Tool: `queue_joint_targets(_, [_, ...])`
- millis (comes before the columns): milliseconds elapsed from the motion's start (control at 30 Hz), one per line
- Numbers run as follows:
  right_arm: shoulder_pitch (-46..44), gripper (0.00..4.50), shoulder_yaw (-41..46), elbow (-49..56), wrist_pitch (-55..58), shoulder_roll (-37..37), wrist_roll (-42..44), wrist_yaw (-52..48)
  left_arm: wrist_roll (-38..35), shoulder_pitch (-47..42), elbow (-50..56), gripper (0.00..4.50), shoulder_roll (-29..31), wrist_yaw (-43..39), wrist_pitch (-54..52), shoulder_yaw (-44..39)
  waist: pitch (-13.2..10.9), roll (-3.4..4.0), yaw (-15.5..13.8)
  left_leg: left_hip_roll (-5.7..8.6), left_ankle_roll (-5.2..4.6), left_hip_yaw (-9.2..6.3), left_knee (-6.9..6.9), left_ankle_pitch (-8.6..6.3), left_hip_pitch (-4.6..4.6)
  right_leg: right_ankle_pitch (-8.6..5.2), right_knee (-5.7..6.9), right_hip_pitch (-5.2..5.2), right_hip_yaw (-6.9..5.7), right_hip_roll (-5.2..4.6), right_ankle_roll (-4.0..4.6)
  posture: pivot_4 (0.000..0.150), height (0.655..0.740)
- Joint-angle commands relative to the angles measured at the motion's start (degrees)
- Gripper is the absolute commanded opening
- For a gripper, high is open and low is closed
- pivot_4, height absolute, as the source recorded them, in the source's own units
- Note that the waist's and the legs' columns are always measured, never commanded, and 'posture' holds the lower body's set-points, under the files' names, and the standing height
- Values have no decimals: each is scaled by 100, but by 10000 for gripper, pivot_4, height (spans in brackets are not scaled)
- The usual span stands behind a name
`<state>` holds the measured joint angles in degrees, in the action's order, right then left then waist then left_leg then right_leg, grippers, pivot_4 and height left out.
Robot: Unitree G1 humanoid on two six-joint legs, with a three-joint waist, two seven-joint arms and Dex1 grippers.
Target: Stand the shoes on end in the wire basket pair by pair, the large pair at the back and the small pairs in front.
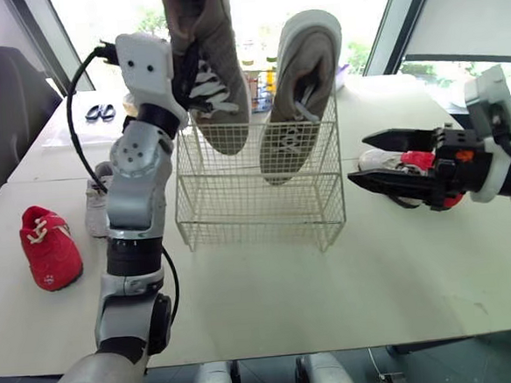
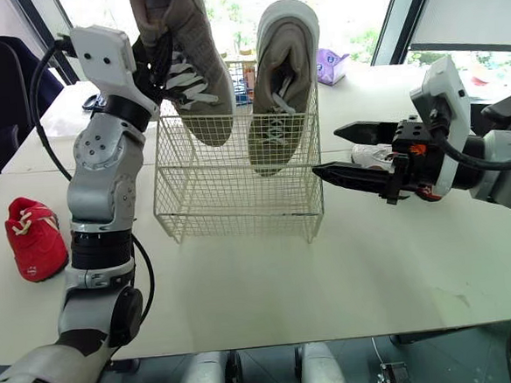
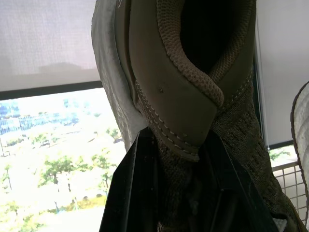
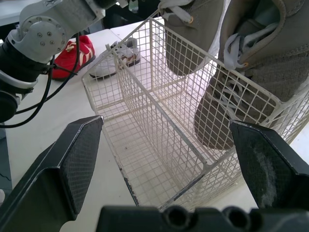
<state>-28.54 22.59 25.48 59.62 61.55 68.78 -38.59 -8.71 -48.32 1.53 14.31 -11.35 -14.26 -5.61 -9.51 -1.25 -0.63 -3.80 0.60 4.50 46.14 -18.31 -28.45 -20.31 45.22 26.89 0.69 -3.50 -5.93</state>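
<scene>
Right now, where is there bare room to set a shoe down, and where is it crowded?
Bare: the table between the wire basket and near edge, and the basket's front compartment. Crowded: its back, with grey shoes; left, red shoe and white shoe; right, the open right pincer.

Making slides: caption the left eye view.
Left gripper holds a grey shoe toe-down at the wire basket beside its mate; right gripper open.
</scene>
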Motion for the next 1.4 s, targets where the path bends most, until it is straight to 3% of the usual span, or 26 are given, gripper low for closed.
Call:
queue_joint_targets(33, [-115, 45000, 73, 23, -135, -47, 30, 16, -14, 311, 303, 4531, 81, -74, -190, 19, 0, 0, 1, -1, 0, 0, 0, 0, 1, 0, 0, -1, 0, 0, 0, 1500, 6609])
queue_joint_targets(400, [-168, 45000, -48, -35, -231, -147, -75, 9, 20, 845, 885, 4531, 316, -239, -387, 150, 1, 2, 26, -1, -2, 1, -2, -1, 3, 0, 0, -1, 1, 1, 1, 1500, 6609])
queue_joint_targets(467, [-166, 45000, -47, -36, -235, -151, -74, 10, -34, 884, 997, 14902, 320, -247, -481, 124, 1, 2, 26, -2, -2, 0, -2, -1, 3, 0, 0, -1, 1, 1, 1, 1500, 6609])
queue_joint_targets(500, [-165, 45000, -55, -39, -241, -157, -88, 11, -64, 848, 1031, 17462, 287, -222, -570, 122, 1, 2, 23, -2, -2, 0, -2, -1, 3, 0, 0, -1, 0, 1, 1, 1500, 6609])
queue_joint_targets(633, [-126, 45000, -73, -39, -265, -183, -157, -10, -166, 794, 1238, 38573, 320, -249, -902, 81, 0, 0, 2, -1, -1, -1, -1, -1, 0, 0, 0, 0, 0, 1, 1, 1500, 6609])
queue_joint_targets(867, [-59, 45000, -151, -113, -323, -235, -348, -104, -983, 910, 1941, 38573, 778, -742, -1949, -274, -1, 0, 0, -1, -2, -1, -1, -1, -3, -1, -2, 1, 0, -1, 2, 1500, 6609])
queue_joint_targets(1067, [-20, 45000, -219, -279, -444, -293, -601, -158, -2371, 1304, 2871, 38573, 1368, -1153, -3492, -970, 0, 2, 22, -3, -1, -2, -1, -1, 1, -1, -2, 0, 0, 0, 2, 1500, 6609])
queue_joint_targets(1167, [-71, 45000, -244, -441, -549, -374, -763, -147, -3050, 1573, 3068, 44745, 1650, -1300, -3990, -1423, 0, 1, 27, -4, -1, -3, -2, -1, 2, -1, -1, 0, -1, 1, 3, 1500, 6609])
queue_joint_targets(1400, [121, 45000, -173, -669, -750, -460, -1186, -102, -4369, 2659, 3302, 44745, 2127, -1788, -4634, -2021, -1, 2, 15, -2, -2, 0, -2, -1, 2, -3, -4, 0, 1, -3, 6, 1500, 6609])
